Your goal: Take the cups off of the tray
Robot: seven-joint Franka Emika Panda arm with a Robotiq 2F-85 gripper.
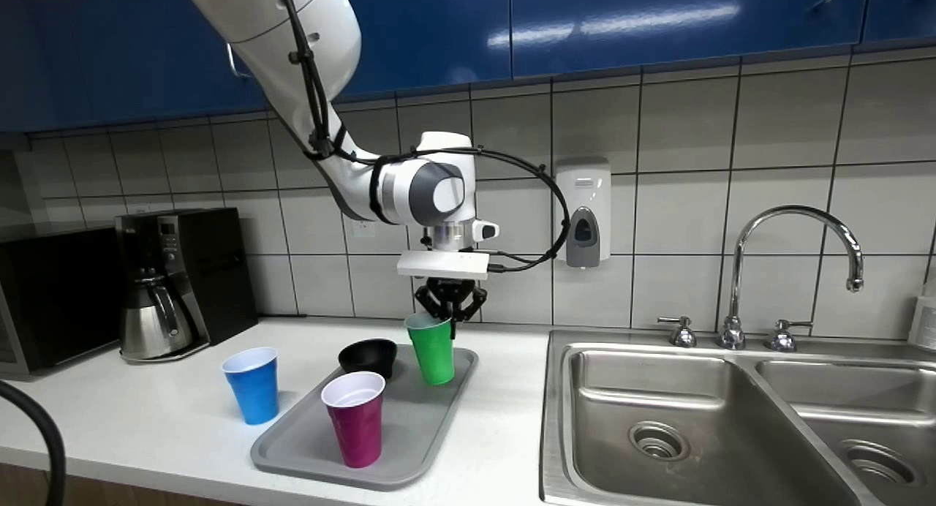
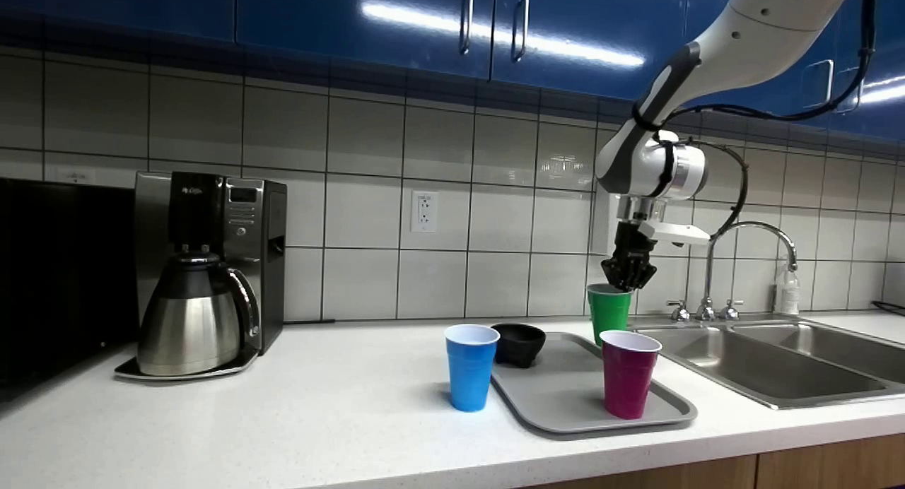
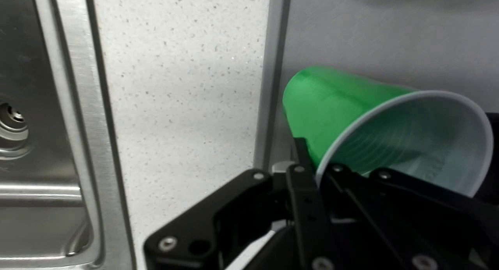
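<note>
Clenching on the rim of the green cup, the gripper is pointing downward over the far right part of the grey tray. In the wrist view, a black finger is lying along the outside of the cup's wall while its mate is sitting inside the rim, the wall pinched between them. Whether the cup's base is resting on the tray or hanging just above it, I cannot tell.

In both exterior views, the magenta-pink cup is standing upright on the near part of the tray, and the black bowl, shorter and wider, is sitting at the far left. The blue cup is standing upright on the white counter, left of the tray, near it but apart.

Right of the tray, beyond a strip of counter, the steel sink is lying, its chrome faucet arching at the far side. To the left, a coffee maker is standing near the tiled wall, holding a steel-and-black coffee pot. Blue cupboards are running above.
</note>
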